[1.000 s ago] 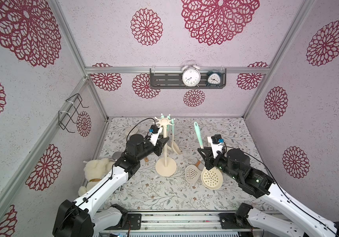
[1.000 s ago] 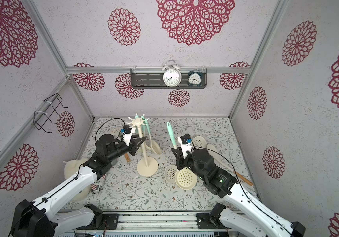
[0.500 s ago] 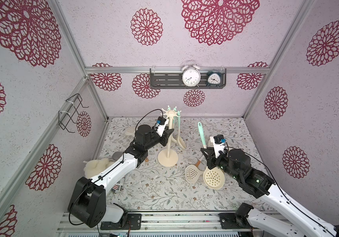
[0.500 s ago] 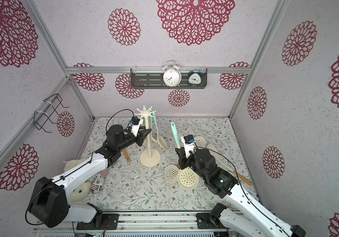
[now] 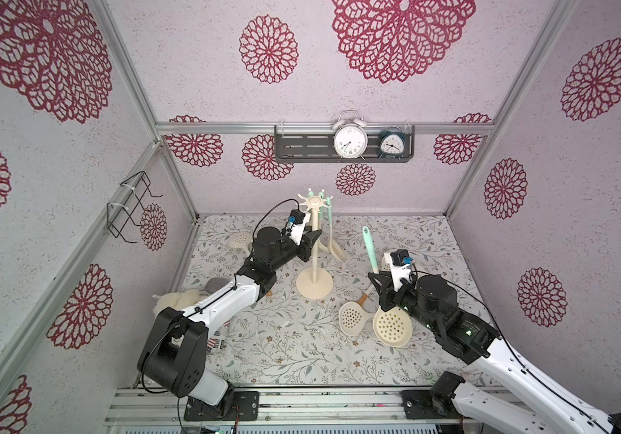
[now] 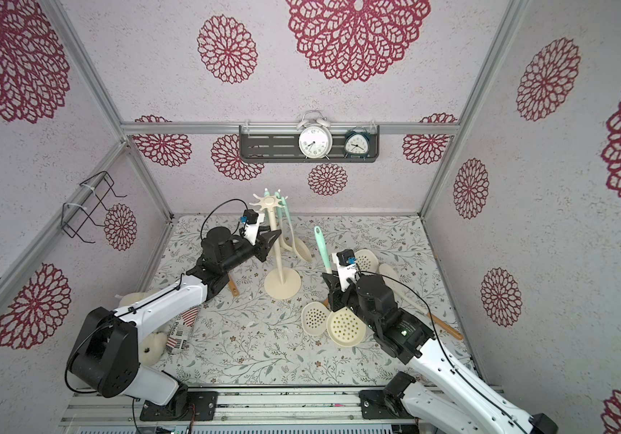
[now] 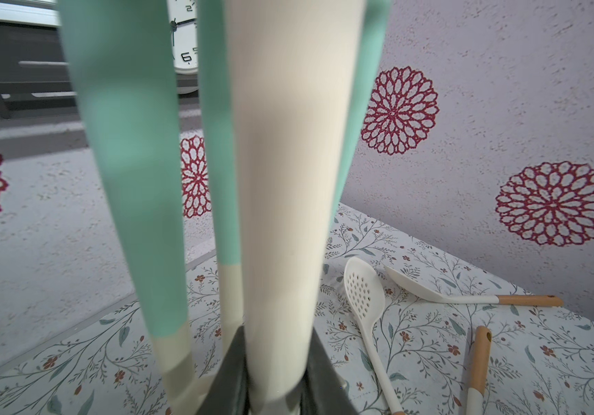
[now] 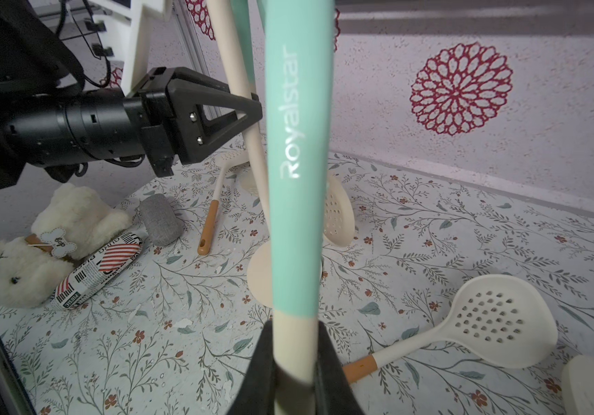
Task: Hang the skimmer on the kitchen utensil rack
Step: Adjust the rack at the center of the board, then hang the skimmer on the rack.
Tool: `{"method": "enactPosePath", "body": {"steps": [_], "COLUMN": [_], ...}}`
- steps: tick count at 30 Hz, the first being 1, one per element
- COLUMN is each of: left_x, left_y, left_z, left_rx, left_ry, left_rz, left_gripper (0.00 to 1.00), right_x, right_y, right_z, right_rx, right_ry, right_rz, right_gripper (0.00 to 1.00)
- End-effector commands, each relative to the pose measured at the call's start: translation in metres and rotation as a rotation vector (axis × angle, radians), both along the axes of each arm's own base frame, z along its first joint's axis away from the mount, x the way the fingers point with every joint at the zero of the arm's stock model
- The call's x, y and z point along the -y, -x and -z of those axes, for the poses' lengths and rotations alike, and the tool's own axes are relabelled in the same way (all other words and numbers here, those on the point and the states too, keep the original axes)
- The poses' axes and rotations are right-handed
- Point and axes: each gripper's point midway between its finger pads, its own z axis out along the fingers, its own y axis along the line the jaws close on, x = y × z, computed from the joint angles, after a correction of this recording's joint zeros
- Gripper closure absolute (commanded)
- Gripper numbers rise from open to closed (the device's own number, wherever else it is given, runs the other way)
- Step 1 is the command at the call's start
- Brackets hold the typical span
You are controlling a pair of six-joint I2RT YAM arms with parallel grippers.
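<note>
Shifted rearward since earlier: rack (image 5: pixel 314 287), on bench (image 5: pixel 282 349). Nearest: skimmer (image 5: pixel 391 326), upright, cream neck clamped in right hand (image 8: pixel 295 334), bowl below, mint handle above. Farther: rack pole clamped in left hand (image 5: pixel 314 240), skimmer apart from it.

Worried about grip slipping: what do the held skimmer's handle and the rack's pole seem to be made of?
Skimmer handle: likely silicone or soft-coated plastic, matte mint with printed lettering. Rack pole: probably hard plastic, cream, smooth, faint sheen, uniform colour.
</note>
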Motion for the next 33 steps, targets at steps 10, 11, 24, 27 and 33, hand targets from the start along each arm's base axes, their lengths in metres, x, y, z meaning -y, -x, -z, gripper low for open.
{"method": "enactPosePath", "body": {"steps": [10, 11, 24, 27, 33], "left_x": [-0.016, -0.018, -0.08, -0.094, -0.102], "left_y": [0.036, 0.039, 0.088, 0.101, 0.101], "left_z": [-0.047, -0.047, -0.041, -0.067, -0.115], "left_rx": [0.095, 0.085, -0.36, -0.362, -0.386], "left_ry": [0.108, 0.109, 0.091, 0.108, 0.136], "left_rz": [0.012, 0.007, -0.233, -0.265, -0.261], "left_gripper": [0.4, 0.38, 0.29, 0.24, 0.23], "right_x": [-0.022, -0.022, -0.048, -0.056, -0.06], "right_y": [-0.011, -0.012, -0.031, -0.036, -0.051], "right_z": [-0.06, -0.062, -0.076, -0.079, -0.08], "right_rx": [0.074, 0.075, 0.029, 0.015, 0.003], "right_ry": [-0.156, -0.157, -0.15, -0.144, -0.136], "right_rz": [-0.212, -0.234, -0.539, -0.581, -0.565], "right_gripper": [1.0, 1.0, 1.0, 1.0, 1.0]}}
